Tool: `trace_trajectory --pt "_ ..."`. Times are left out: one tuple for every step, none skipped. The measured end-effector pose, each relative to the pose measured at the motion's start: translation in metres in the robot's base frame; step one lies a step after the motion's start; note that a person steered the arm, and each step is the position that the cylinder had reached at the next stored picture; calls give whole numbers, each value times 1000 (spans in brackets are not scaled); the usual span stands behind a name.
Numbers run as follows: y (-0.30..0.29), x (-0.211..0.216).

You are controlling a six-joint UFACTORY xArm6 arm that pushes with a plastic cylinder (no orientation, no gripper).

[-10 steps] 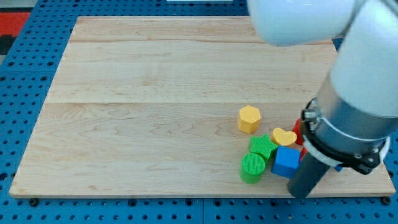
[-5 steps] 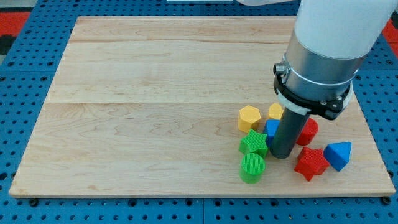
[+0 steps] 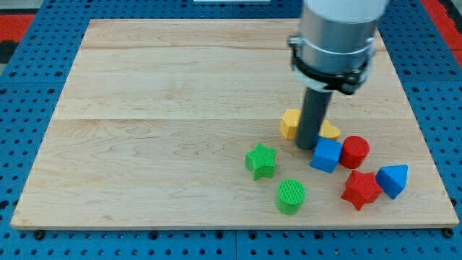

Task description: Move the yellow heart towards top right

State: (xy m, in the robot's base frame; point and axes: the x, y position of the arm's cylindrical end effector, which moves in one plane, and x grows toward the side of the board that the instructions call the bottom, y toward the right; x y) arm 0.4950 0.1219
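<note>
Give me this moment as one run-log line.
tip: between yellow hexagon and yellow heart | blue cube adjacent, lower right | heart not yet top right

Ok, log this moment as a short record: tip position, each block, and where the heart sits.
tip: my tip is down on the board, between the two yellow blocks
yellow heart: partly hidden, right of the rod, just above the blue cube
yellow hexagon: left of the rod, partly hidden
blue cube: right of the tip, beside the red cylinder
green star: apart, left of the cluster
green cylinder: near the view's bottom
red star: next to the blue triangle
</note>
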Motion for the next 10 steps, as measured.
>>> trace_trajectory --pt "25 0" --pt "42 -1" --pt "64 -16" --pt "69 -41" --pt "86 -53" --pt "113 -59" --pt "103 -92" --pt "92 -132" --pt "66 -114" --pt "40 -136"
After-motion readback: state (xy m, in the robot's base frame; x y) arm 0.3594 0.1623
